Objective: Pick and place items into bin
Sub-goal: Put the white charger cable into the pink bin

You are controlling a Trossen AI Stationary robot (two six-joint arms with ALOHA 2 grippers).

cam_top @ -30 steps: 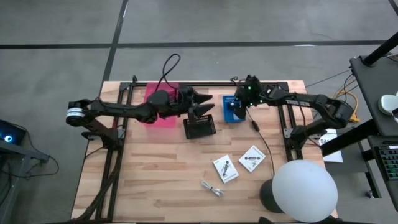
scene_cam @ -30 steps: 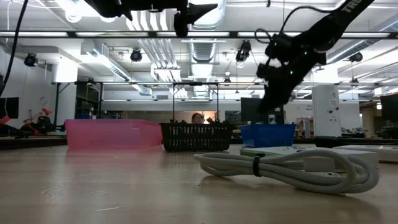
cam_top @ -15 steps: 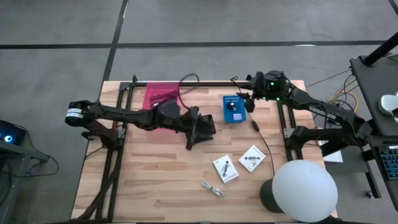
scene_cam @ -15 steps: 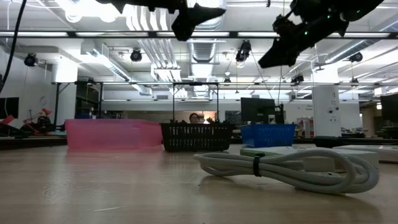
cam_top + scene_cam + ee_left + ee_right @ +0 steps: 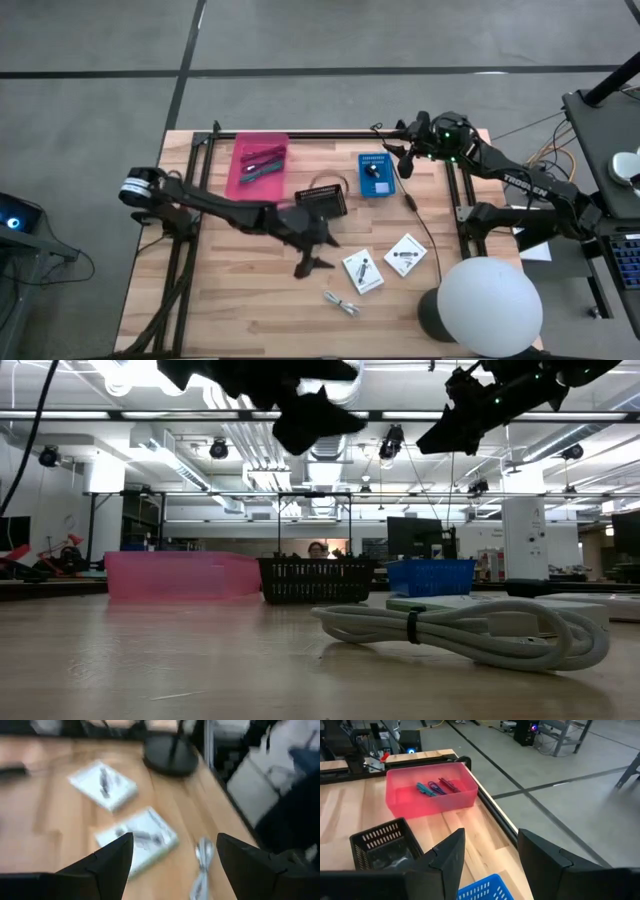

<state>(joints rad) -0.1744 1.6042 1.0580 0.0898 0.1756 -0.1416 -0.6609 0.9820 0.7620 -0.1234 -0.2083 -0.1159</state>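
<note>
The left gripper (image 5: 312,262) is hovering with its fingers (image 5: 107,862) spread wide and nothing between them, over bare wood in the middle of the table (image 5: 240,310). Just ahead of its tips the two white flat packets (image 5: 363,271) are lying side by side, and the nearer one is showing between the fingers in the left wrist view (image 5: 137,840), with the small coiled white cable (image 5: 342,303) beside it. Behind this gripper the black mesh basket (image 5: 322,198) is standing, and farther back the pink bin (image 5: 258,166) is holding the purple, green and maroon sticks (image 5: 436,786). The right gripper (image 5: 404,160) is hanging well apart, at the table's far edge, just beside the blue bin (image 5: 376,174) with the small dark knob (image 5: 375,172) in it; its fingers (image 5: 447,857) are standing apart, holding nothing.
</note>
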